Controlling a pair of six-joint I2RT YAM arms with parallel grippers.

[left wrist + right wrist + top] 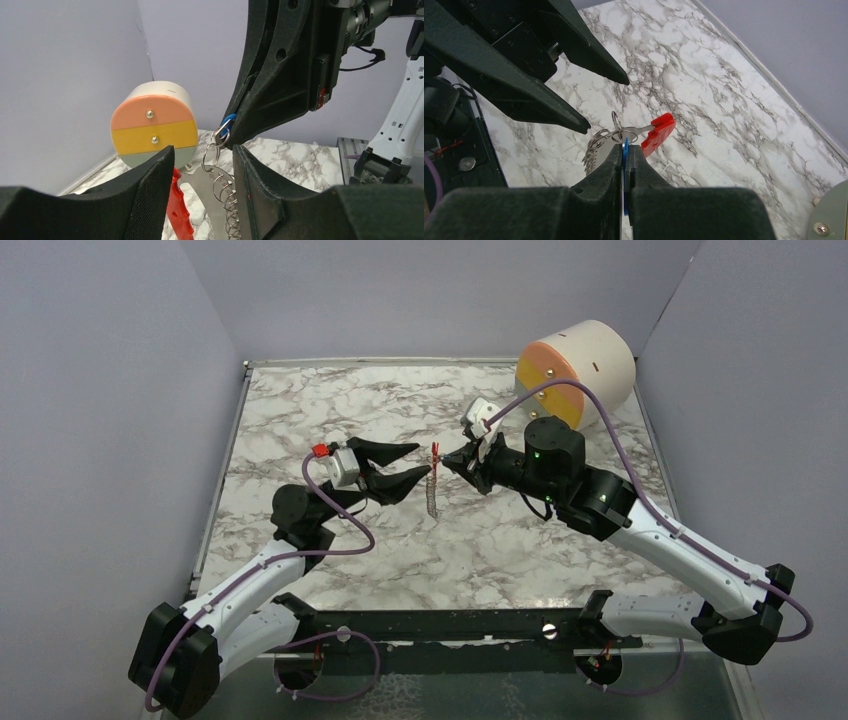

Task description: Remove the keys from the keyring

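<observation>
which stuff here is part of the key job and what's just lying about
Job: blue key; keyring; right fingers, shut on the key; left fingers, open beside the keyring.
Lying about: striped cylinder at the back corner.

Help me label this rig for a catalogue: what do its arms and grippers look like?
The left arm and right arm have white shells and black joints. The left gripper and right gripper have black tapering fingers. Purple cables loop along both.

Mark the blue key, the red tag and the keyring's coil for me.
Key [625, 149]: right wrist view, visible blue edge.
Red tag [658, 132]: right wrist view, its middle.
Coil [227, 200]: left wrist view, mid-coil.
</observation>
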